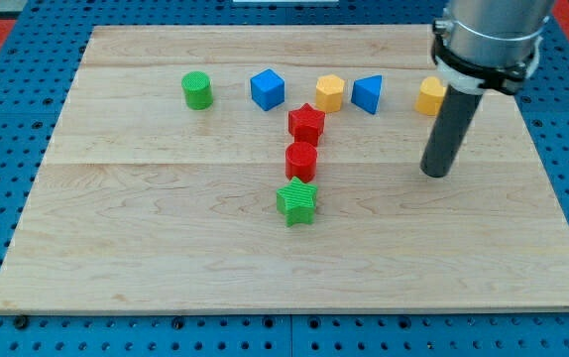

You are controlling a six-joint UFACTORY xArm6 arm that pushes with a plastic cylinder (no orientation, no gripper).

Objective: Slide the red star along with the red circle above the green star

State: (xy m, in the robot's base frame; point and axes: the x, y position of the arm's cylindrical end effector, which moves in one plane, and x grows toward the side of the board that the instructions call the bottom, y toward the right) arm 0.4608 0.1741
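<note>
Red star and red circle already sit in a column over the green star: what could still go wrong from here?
1. My tip stands off to the view's right; coming in sideways it could knock the red star or red circle out of line.
2. The red circle looks nearly touching the green star; a downward push may shift it.
3. The yellow block by the red star could get dragged.

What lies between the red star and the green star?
The red circle lies between the red star and the green star, as the camera view shows.
</note>
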